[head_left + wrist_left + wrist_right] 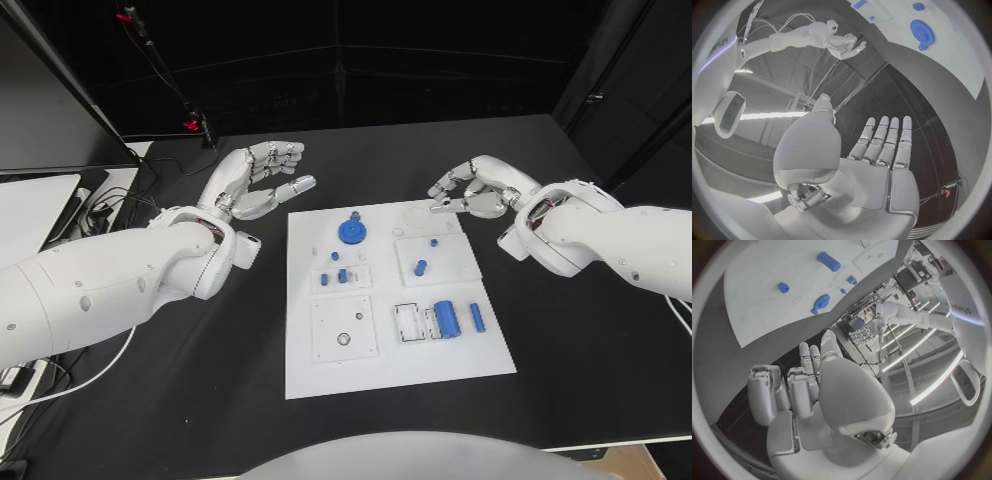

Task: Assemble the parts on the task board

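Observation:
The white task board (pixel 397 350) lies in the middle of the black table. On it are a round blue disc (pixel 351 231), small blue pegs (pixel 421 267) and blue cylinders (pixel 446 319) in a tray near its right edge. My left hand (pixel 260 180) hovers off the board's far left corner, fingers straight and apart, holding nothing; the left wrist view shows its bare palm (pixel 879 165). My right hand (pixel 473 188) hangs at the board's far right corner with its fingers curled in toward the thumb and nothing between them, as its fingers (pixel 804 385) show in the right wrist view.
A white device (pixel 36 205) and cables (pixel 108 205) lie at the table's left edge. A cable with a red clip (pixel 192 124) hangs at the far left. Bare black table surrounds the board on every side.

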### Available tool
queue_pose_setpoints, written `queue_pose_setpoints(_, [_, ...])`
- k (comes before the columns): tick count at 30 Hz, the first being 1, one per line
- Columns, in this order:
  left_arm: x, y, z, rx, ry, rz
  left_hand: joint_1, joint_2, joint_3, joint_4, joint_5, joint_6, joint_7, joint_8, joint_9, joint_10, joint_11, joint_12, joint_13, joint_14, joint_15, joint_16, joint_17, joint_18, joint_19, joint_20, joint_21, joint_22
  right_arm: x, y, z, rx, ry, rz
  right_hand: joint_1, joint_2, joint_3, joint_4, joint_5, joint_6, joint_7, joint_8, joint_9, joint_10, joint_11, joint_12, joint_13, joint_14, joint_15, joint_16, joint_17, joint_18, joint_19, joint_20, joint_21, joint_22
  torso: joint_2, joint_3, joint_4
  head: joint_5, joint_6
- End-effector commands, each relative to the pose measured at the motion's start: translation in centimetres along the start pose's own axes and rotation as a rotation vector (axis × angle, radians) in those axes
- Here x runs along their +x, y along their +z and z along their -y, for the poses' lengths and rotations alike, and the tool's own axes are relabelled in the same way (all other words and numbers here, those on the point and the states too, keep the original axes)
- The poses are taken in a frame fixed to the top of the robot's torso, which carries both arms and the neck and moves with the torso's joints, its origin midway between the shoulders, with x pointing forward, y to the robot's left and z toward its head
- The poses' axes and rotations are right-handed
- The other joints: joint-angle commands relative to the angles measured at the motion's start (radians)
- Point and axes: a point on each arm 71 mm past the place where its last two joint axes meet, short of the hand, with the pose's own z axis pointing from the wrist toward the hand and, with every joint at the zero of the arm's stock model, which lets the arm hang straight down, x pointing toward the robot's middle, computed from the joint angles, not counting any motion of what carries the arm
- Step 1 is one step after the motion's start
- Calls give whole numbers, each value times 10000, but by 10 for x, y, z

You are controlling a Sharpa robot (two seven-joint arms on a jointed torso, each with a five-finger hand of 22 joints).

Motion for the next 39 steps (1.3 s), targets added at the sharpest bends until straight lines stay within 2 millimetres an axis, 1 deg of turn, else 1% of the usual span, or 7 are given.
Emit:
queue_pose_setpoints(1, [-3, -3, 7, 682, -1892, 955, -266, -298, -216, 13, -15, -229, 1304, 116, 34, -266, 32, 65, 29, -401, 36, -16, -8, -166, -393, 3, -70, -503, 9, -2, -4, -455, -2723, -537, 187, -65, 50, 81, -48, 139, -102, -135, -4, 185, -66, -284, -299, 1073, -156, 25, 2627, 38, 810, -141, 61, 2422, -13, 11, 0, -179, 37])
queue_pose_setpoints(5, [2, -6, 10, 785, -2231, 965, -409, -311, -211, 10, -11, -417, 1313, 369, 124, -460, 49, 311, 128, -660, 77, 250, 83, -215, -505, -6, -40, -688, 20, -4, -5, -494, -3641, -964, 445, -156, 105, 165, -31, 294, -249, -271, -10, 424, -163, -587, -610, 1073, -333, 25, 2627, 21, 849, -291, 109, 2453, -8, 4, 3, -284, 74])
queue_pose_setpoints(10, [7, -8, 13, 871, -2475, 896, -415, -233, -148, 10, -77, -613, 1319, 661, 219, -649, 59, 607, 237, -839, 110, 580, 176, -189, -499, -5, -29, -821, 30, -4, -4, -392, -4426, -1388, 602, -257, 142, 378, -48, 442, -335, -445, -15, 721, -225, -919, -947, 1073, -408, 25, 2627, 34, 821, -404, 61, 2422, -8, -3, -1, -313, 95])
queue_pose_setpoints(12, [8, -8, 14, 889, -2523, 879, -401, -205, -117, 9, -175, -1003, 1348, 1262, 403, -1042, 57, 1223, 446, -1208, 135, 1191, 294, -176, -465, -2, -17, -1068, 34, -4, -3, -332, -4624, -1523, 648, -283, 162, 455, -48, 482, -343, -510, -16, 808, -223, -1025, -1055, 1073, -402, 25, 2627, 38, 812, -411, 44, 2411, -9, -5, 11, -314, 104])
queue_pose_setpoints(14, [9, -9, 14, 889, -2560, 863, -401, -205, -117, 9, -175, -1003, 1348, 1262, 403, -1042, 57, 1223, 446, -1208, 135, 1191, 294, -176, -465, -2, -17, -1068, 37, -4, -3, -297, -4799, -1626, 695, -315, 186, 539, -49, 522, -348, -585, -16, 902, -216, -1139, -1172, 1073, -395, 25, 2627, 45, 799, -410, 21, 2396, -7, -5, 12, -307, 106])
queue_pose_setpoints(29, [9, -11, 15, 804, -2623, 841, -239, 160, 183, -2, -294, -1447, 1339, 1996, 564, -1515, 99, 2031, 636, -1495, 195, 1874, 218, -138, -299, -1, 11, -1186, 47, 0, -5, -61, -5654, -1658, 758, -353, 260, 676, -48, 568, -330, -734, -17, 1051, -210, -1337, -1358, 1073, -346, 25, 2627, 167, 540, -382, -375, 2138, 1, -1, -2, -267, 113])
queue_pose_setpoints(39, [8, -11, 14, 731, -2626, 833, -206, 453, 403, -11, -359, -1652, 1344, 2348, 604, -1724, 104, 2464, 693, -1592, 210, 2213, 98, -121, -184, -1, 30, -1202, 51, 1, -6, 242, -6041, -2010, 892, -264, 403, 723, -48, 783, -374, -780, 9, 1582, -259, -1378, -1408, 1073, -304, 25, 2627, 174, 536, -333, -409, 2113, -10, 5, -3, -264, 69])
